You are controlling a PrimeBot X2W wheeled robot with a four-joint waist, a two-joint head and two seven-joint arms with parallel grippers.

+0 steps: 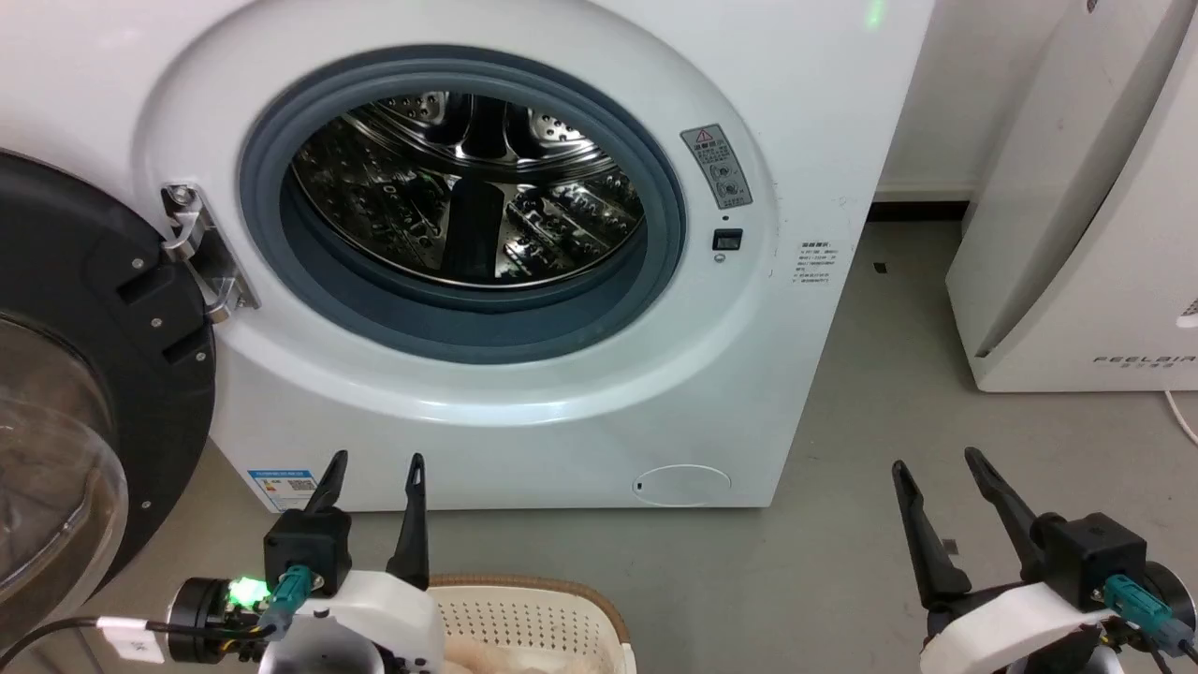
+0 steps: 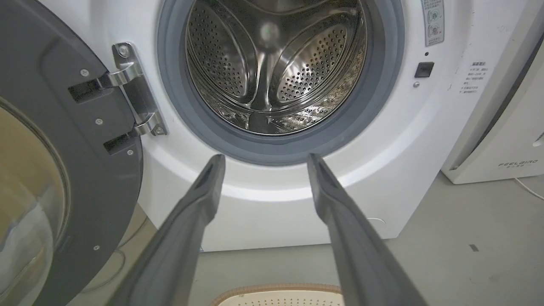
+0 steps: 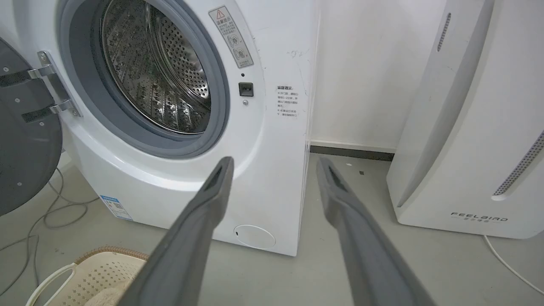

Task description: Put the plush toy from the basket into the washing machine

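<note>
Plush toy: in the basket, showing as a strip of beige fur at the bottom edge of the head view and a pale tuft in the right wrist view. Too little shows to tell its long axis.

Basket: on the floor in front of the washing machine, whose door stands swung open to the left, the drum bare.

Left gripper: fingers parted, holding nothing, its wrist just beside the basket's left rim. Its fingers point up at the porthole, while the basket rim sits at the bottom edge between them. The toy therefore lies below and behind the fingertips.

Right gripper: fingers parted, holding nothing, well apart from the basket across bare floor.

Judgement: the left arm is the nearer, and must tip downward and draw back to reach the toy
</note>
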